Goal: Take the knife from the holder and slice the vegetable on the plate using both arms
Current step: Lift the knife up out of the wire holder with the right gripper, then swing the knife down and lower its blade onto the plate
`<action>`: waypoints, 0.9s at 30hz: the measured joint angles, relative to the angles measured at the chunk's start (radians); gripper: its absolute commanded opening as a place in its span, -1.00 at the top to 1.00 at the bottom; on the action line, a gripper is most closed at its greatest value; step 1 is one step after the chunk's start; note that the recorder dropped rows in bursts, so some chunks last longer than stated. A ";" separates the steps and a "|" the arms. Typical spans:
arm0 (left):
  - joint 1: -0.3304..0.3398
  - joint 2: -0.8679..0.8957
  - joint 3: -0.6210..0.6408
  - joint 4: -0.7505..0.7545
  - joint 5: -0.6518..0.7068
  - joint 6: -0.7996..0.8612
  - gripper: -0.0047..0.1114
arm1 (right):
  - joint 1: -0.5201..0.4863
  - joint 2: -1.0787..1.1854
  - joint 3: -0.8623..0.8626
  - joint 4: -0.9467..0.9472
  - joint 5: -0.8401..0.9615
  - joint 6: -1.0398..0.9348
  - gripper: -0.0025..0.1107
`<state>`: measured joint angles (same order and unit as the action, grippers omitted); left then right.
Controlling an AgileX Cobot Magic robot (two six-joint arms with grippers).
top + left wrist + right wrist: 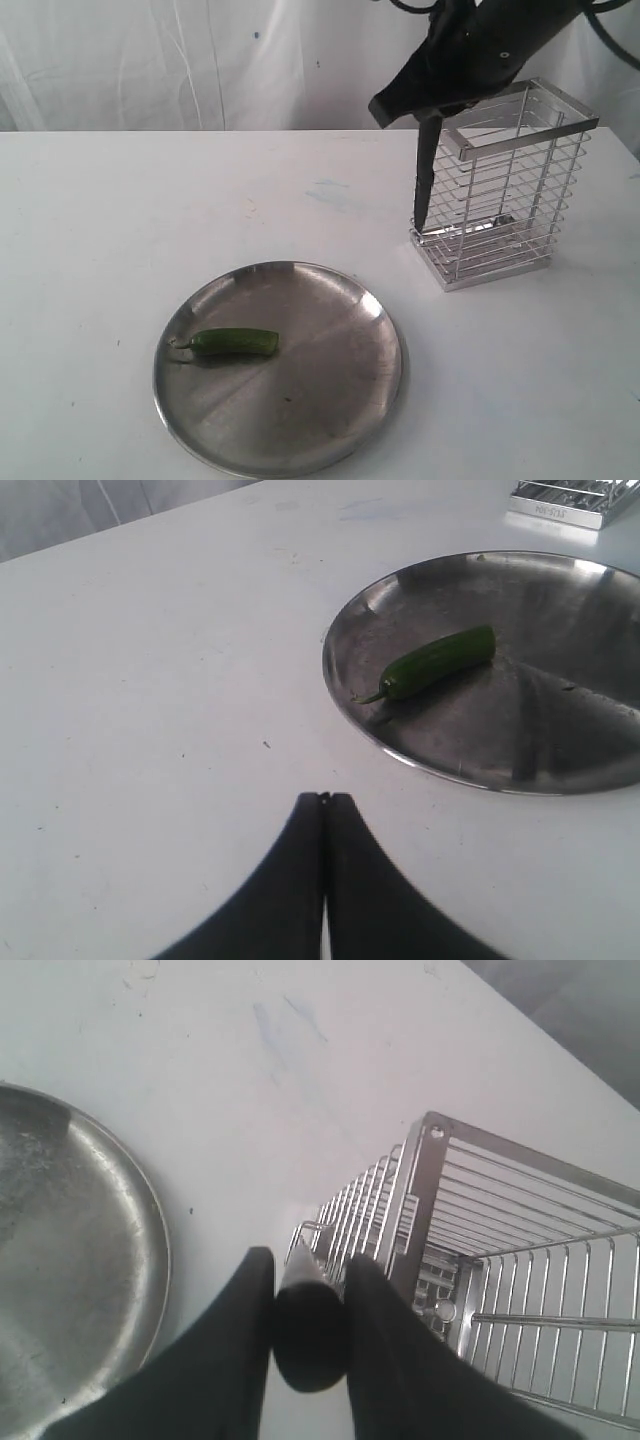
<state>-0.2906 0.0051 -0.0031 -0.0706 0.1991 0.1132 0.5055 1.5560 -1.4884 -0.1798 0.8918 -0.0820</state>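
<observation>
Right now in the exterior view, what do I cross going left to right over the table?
plate → holder. Left out: the chilli lies on the plate's left part, and the knife, held in the right claw, overlaps the holder's left edge.

Prob. a lab test rig: plain white table (100, 200) w/ white sheet backdrop (150, 60).
</observation>
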 measured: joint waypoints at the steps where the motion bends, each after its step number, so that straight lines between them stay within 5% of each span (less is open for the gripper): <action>1: 0.000 0.000 0.000 0.000 0.000 0.000 0.92 | 0.000 -0.012 -0.005 0.006 0.007 0.000 0.96; 18: 0.000 0.000 0.000 0.000 0.000 0.000 0.92 | 0.117 -0.314 0.127 0.222 -0.095 -0.030 0.96; 27: 0.000 0.000 0.000 0.000 0.000 0.000 0.92 | 0.176 -0.472 0.501 0.261 -0.412 0.046 0.96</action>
<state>-0.2906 0.0051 -0.0031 -0.0706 0.1991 0.1132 0.6817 1.0842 -0.9872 0.0816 0.4801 -0.0361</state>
